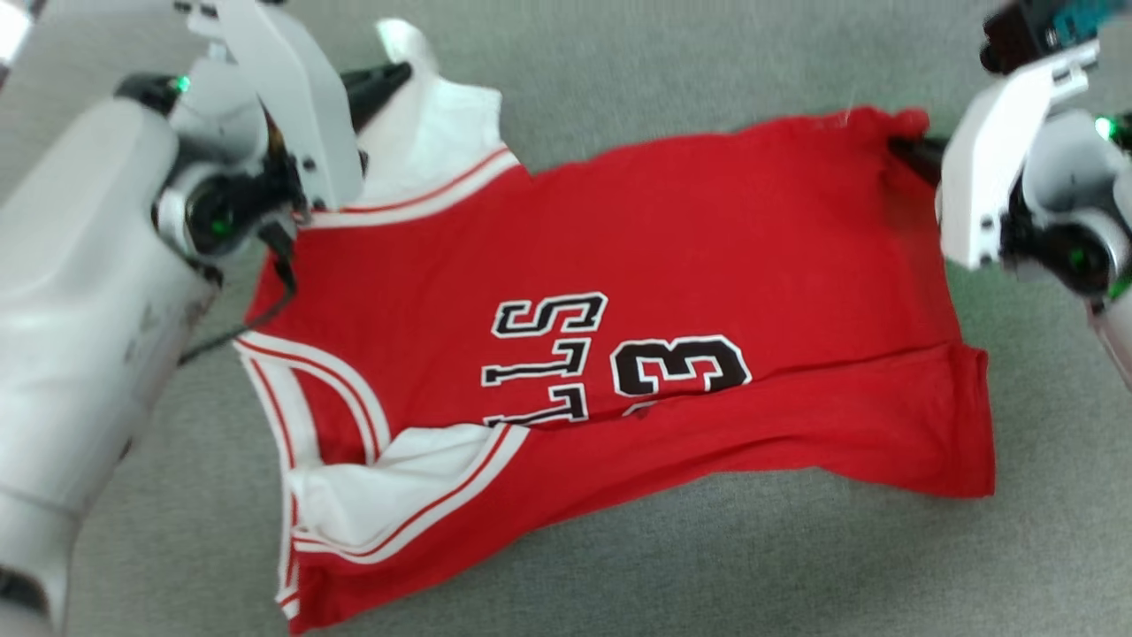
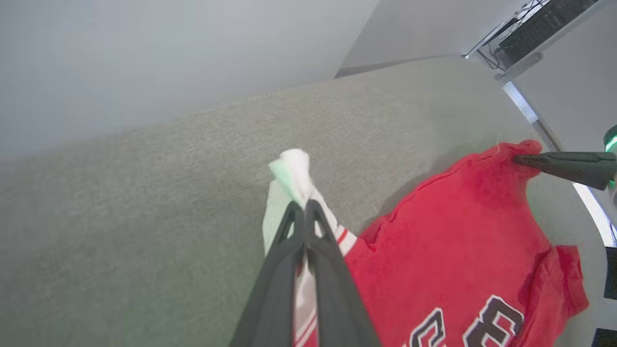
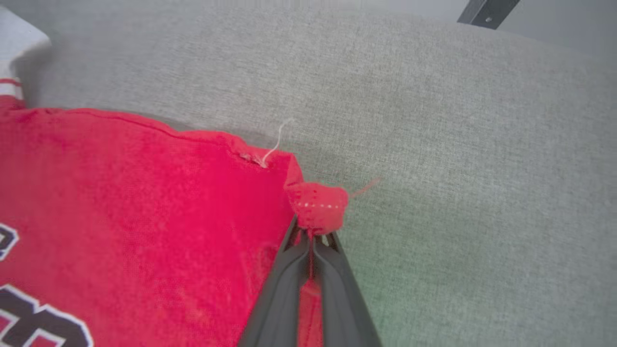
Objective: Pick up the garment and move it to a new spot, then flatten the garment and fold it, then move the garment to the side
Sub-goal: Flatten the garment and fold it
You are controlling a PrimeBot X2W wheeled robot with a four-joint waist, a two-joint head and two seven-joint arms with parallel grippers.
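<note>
Garment (image 1: pixel 672 230): head view, near sleeve (image 1: pixel 380 500); right wrist view, loose thread (image 3: pixel 274 143) (white).

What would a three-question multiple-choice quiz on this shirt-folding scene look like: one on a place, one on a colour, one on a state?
1. Where does the left gripper grip the garment?
A) red hem
B) white sleeve
C) neckline

2. What colour is the numeral 3?
A) green
B) yellow
C) black

3. How is the right gripper?
A) shut on a red corner
B) wide open
C) holding a sleeve

Answers:
B: white cloth is pinched in it.
C: black, outlined white.
A: bunched red fabric is clamped in it.
</note>
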